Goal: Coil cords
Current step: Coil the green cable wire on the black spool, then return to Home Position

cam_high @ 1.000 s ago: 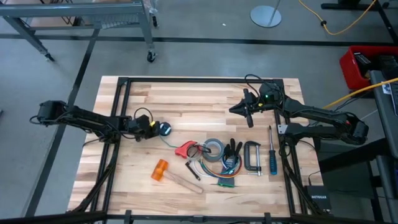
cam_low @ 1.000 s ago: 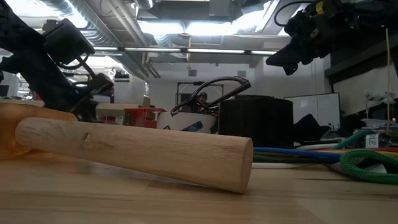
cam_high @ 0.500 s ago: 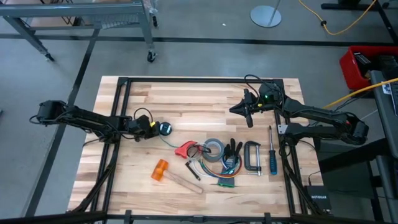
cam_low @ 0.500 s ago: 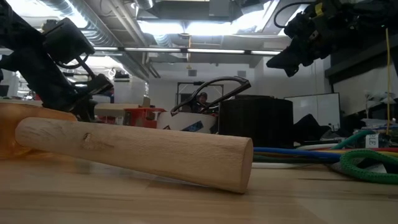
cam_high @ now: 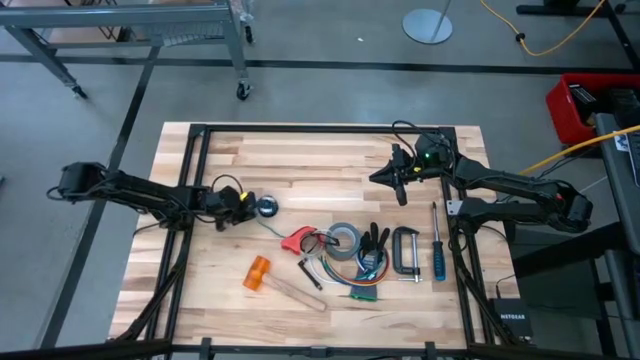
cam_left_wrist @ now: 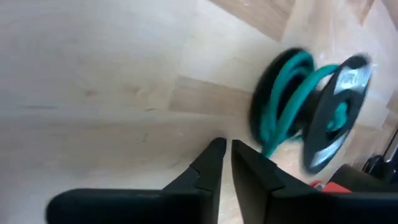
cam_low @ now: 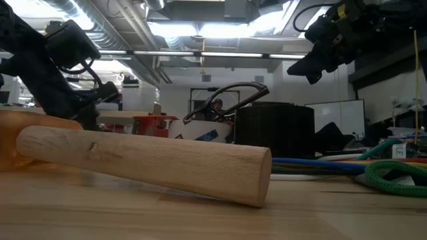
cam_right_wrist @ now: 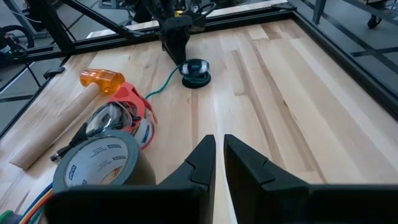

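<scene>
The wooden table carries the cord, wound teal-green on a small black reel, just beside my left gripper, whose fingers stand nearly together, pinching nothing; my right gripper hovers well apart, fingers almost pressed together, empty.

The high view looks straight down on the whole table. The low view sits at tabletop level, close behind the hammer handle, facing the room beyond. The left wrist view hovers close above the cord reel, which the right wrist view sees from well across the boards.
</scene>
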`<state>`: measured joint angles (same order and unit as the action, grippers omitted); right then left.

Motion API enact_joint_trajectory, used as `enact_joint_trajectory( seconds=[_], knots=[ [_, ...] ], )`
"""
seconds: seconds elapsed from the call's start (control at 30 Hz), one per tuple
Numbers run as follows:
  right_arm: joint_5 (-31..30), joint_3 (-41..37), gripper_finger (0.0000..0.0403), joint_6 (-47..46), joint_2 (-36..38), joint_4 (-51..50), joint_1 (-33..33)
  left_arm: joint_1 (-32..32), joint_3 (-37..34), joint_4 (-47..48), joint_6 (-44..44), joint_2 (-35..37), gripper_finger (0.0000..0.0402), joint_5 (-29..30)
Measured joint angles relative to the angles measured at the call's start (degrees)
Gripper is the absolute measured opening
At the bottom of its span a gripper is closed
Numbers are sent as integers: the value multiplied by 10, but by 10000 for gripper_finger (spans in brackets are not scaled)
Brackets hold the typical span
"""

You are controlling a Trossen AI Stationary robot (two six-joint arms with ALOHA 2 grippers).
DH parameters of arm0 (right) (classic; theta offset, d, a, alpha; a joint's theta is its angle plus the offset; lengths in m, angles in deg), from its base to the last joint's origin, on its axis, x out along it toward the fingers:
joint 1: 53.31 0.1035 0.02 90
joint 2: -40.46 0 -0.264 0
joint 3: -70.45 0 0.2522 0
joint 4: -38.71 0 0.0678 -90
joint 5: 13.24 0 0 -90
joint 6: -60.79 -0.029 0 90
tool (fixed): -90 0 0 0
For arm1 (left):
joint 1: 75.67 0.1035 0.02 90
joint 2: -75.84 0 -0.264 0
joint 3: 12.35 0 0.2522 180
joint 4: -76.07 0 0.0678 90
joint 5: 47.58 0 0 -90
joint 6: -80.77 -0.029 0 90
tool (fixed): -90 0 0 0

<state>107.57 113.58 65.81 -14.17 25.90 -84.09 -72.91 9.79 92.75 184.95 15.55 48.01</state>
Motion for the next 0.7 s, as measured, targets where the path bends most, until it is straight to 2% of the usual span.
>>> enact_joint_trajectory(
  seconds=[0.17, 0.4, 0.57, 0.7],
  knots=[
    [0, 0, 37, 0, 1, 0, 0, 0, -6, 44, -13, 51, 4, -17],
    [-9, 0, 37, -2, 1, 0, 0, 0, -7, 123, -22, 124, 12, -25],
    [-9, 0, 37, -2, 1, -10, 0, 0, -7, 169, -37, 169, 3, -44],
    [-9, 0, 37, -7, 11, -12, 0, 0, -7, 172, -132, 220, 2, -50]
  ],
)
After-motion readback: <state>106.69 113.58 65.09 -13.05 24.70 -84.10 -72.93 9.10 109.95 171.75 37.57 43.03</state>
